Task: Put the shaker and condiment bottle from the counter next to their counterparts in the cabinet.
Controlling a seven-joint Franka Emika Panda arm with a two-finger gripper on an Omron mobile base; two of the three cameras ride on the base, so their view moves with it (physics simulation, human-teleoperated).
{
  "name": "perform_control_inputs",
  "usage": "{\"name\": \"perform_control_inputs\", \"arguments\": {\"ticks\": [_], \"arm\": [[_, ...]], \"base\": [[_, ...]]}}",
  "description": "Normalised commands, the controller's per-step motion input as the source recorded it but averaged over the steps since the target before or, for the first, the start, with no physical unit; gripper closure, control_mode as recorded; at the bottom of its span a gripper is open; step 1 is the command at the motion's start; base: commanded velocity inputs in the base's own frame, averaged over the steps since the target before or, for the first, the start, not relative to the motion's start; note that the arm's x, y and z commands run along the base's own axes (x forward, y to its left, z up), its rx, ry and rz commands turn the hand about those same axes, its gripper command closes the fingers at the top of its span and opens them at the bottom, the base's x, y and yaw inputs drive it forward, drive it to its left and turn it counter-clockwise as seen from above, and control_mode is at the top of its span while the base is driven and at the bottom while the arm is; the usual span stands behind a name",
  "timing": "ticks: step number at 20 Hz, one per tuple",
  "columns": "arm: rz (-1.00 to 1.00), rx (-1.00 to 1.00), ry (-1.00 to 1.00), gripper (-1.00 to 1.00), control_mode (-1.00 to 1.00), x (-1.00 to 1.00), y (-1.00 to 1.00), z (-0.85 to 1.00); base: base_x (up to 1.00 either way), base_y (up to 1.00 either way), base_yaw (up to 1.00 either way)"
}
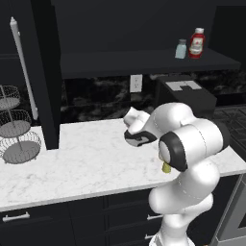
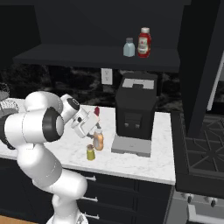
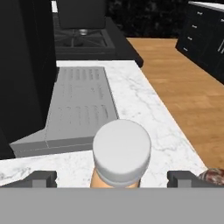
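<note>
Counter: long white marble-veined counter (image 2: 144, 164) under a black wall cabinet (image 2: 65, 54).
Jaws: gripper (image 3: 112, 177) spread wide astride the slim orange condiment bottle (image 2: 98, 140), not yet closed; angled down for the grasp.
Shaker: stubby yellow-green shaker (image 2: 90, 152) just beside it, near the front edge.
Counterparts: pale blue-grey shaker (image 2: 128, 47) and red bottle (image 2: 144, 42) on the shelf mark the destination.

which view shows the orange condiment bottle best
The right base view: the condiment bottle stands in full on the counter, beside the shaker. The hand view gives just its pale cap from above, between the fingers. The left base view hides it behind the arm.
</note>
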Motion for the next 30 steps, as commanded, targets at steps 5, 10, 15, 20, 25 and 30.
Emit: {"name": "perform_control_inputs", "arguments": {"ticks": [5, 10, 15, 20, 25, 30], "arm": [[-0.05, 0.0, 0.0, -1.0, -1.0, 0.01, 0.0, -0.16], [-0.04, 0.0, 0.0, 1.0, -1.0, 0.0, 0.0, -0.13], [-0.01, 0.0, 0.0, 1.0, -1.0, 0.0, 0.0, 0.0], [0.07, 0.0, -0.05, 1.0, -1.0, -0.15, 0.24, 0.27], [0.12, 0.0, -0.14, 1.0, -1.0, -0.08, 0.5, 0.4], [0.22, -0.01, -0.21, 1.0, -1.0, -0.09, 0.07, 0.31]], "base": [[0.0, 0.0, 0.0], [0.0, 0.0, 0.0], [0.0, 0.0, 0.0], [0.0, 0.0, 0.0], [0.0, 0.0, 0.0], [0.0, 0.0, 0.0]]}}
